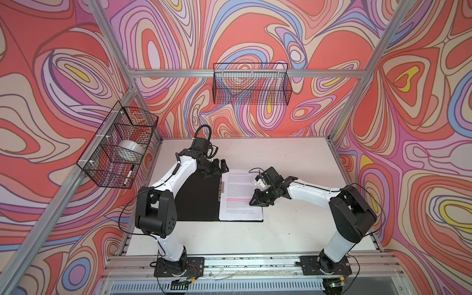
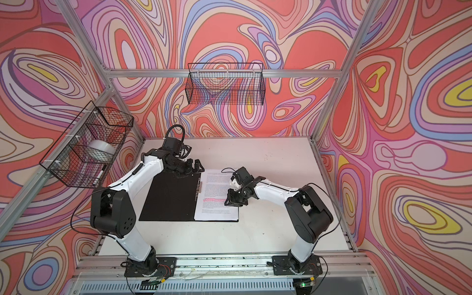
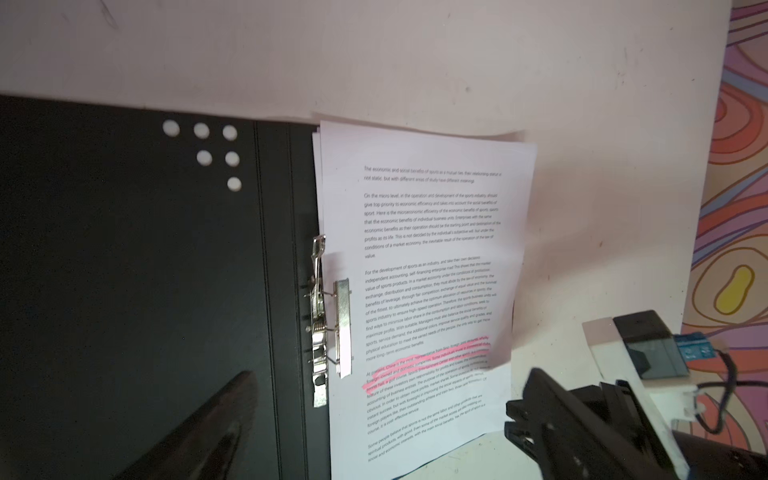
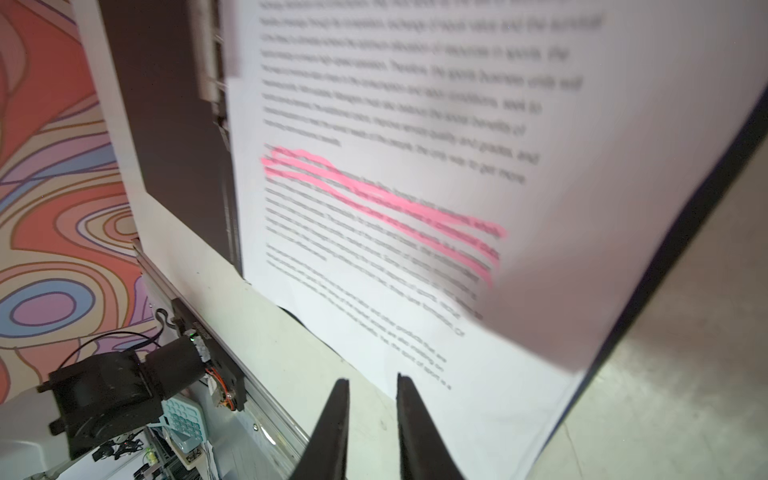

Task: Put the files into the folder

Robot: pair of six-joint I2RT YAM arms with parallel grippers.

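Note:
The folder (image 1: 196, 199) (image 2: 168, 199) lies open on the white table, black inside up, with its metal clip (image 3: 320, 311) along the spine. The files (image 1: 240, 194) (image 2: 217, 201), white sheets of black text with pink highlighted lines (image 4: 374, 199), rest on the folder's right half beside the clip. My left gripper (image 1: 221, 166) hovers open over the folder's far edge; one finger (image 3: 199, 436) shows above the black cover. At the files' right edge my right gripper (image 1: 252, 201) (image 4: 370, 380) has its jaws a little apart, holding nothing. The top sheet's right side looks blurred and slightly lifted.
A wire basket (image 1: 120, 148) on the left wall holds a white bowl (image 1: 131, 150) and a marker (image 1: 129, 175). Another wire basket (image 1: 251, 84) hangs on the back wall. Aluminium frame posts border the table (image 1: 293, 158).

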